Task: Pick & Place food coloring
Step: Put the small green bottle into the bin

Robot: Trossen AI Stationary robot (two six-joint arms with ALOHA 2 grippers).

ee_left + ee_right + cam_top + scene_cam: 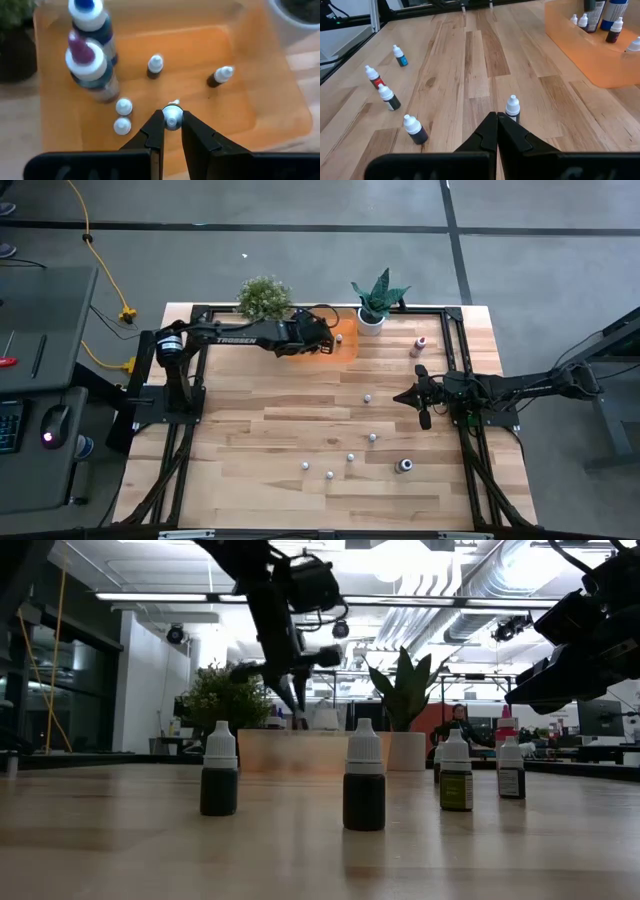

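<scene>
My left gripper (172, 131) is shut on a tiny white-capped food coloring bottle (172, 119) over the orange tray (345, 348) at the table's far edge. In the tray stand two larger bottles (92, 60) and several tiny ones (155, 66). More tiny bottles stand on the wood nearer the front (350, 457), and a pink one (419, 346) stands at the right of the tray. My right gripper (496, 122) rests shut at the table's right side, with one bottle (512, 107) just beyond its tips, untouched. My left gripper pinches the tiny bottle by its white cap (173, 121) between its two fingertips. The fingers slant down from the table's left side. The bottle hangs over the tray's floor, and its dark body is hidden below the cap.
Two potted plants (265, 298) (378, 300) stand at the far edge on either side of the tray. A larger dark bottle (404, 466) stands near the front right. Bare wood lies between the tray and the scattered bottles.
</scene>
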